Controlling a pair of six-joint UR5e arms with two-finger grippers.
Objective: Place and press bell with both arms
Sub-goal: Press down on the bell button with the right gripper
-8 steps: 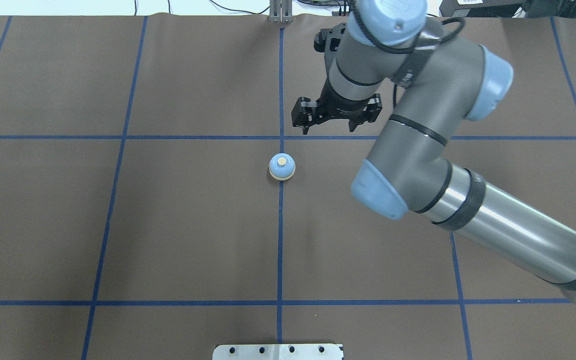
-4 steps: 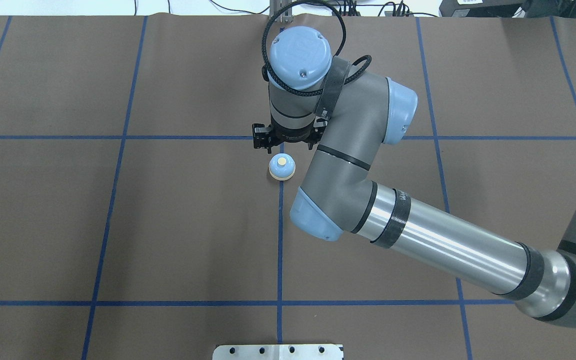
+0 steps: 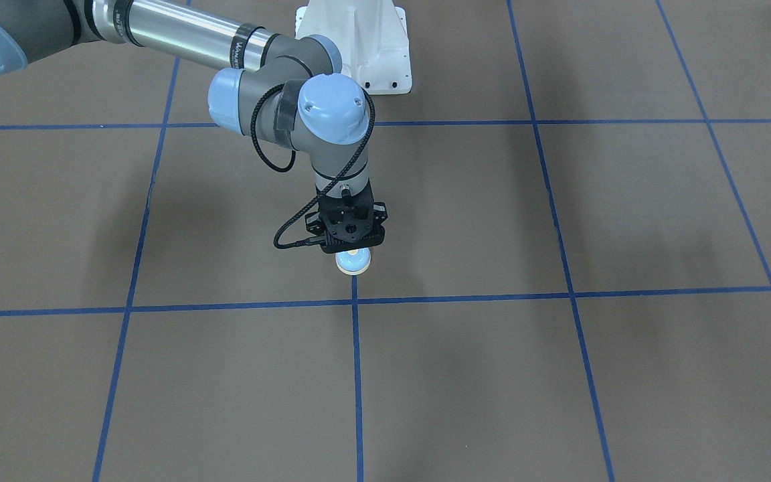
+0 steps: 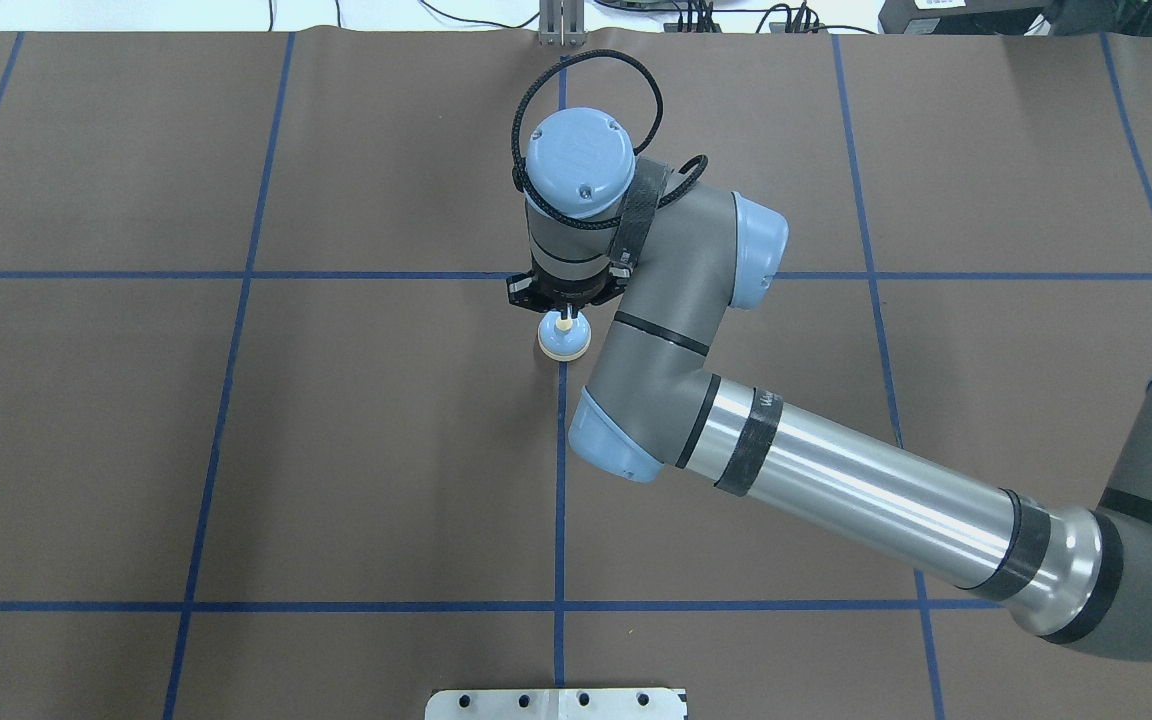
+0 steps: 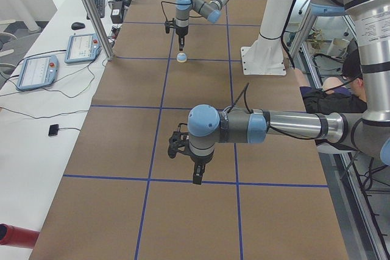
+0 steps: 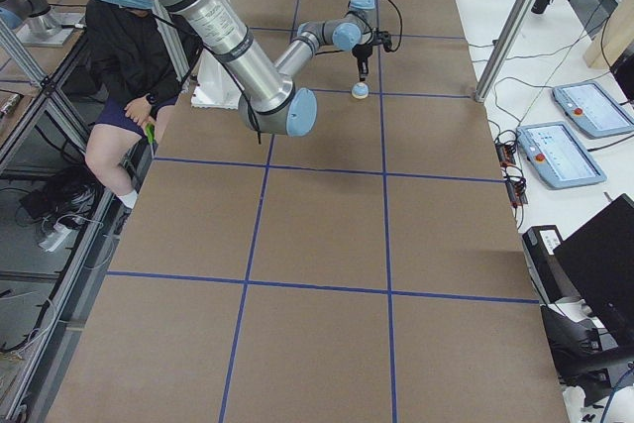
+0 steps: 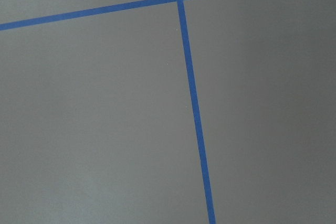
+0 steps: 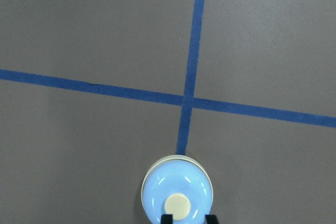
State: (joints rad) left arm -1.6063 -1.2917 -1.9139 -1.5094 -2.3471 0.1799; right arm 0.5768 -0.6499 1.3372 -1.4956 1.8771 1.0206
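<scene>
The light-blue bell (image 4: 564,342) stands upright on the brown mat on the centre blue line; it also shows in the front view (image 3: 353,263) and the right wrist view (image 8: 177,192). My right gripper (image 4: 563,318) points straight down over the bell, its fingers close together at the cream button (image 8: 177,204); I cannot tell whether they touch it. It looks shut and holds nothing. My left gripper (image 5: 195,179) hangs above the mat far from the bell, seen only in the left side view; I cannot tell whether it is open or shut.
The white pedestal (image 3: 359,47) stands behind the bell on the robot's side. A metal plate (image 4: 556,703) lies at the near table edge. Teach pendants (image 5: 36,71) and cables lie on the side bench. A seated person (image 6: 129,76) is beside the table.
My right arm has swung left from the far right of the bell and come down, so its gripper now stands directly over the bell's button. The bell has not moved.
</scene>
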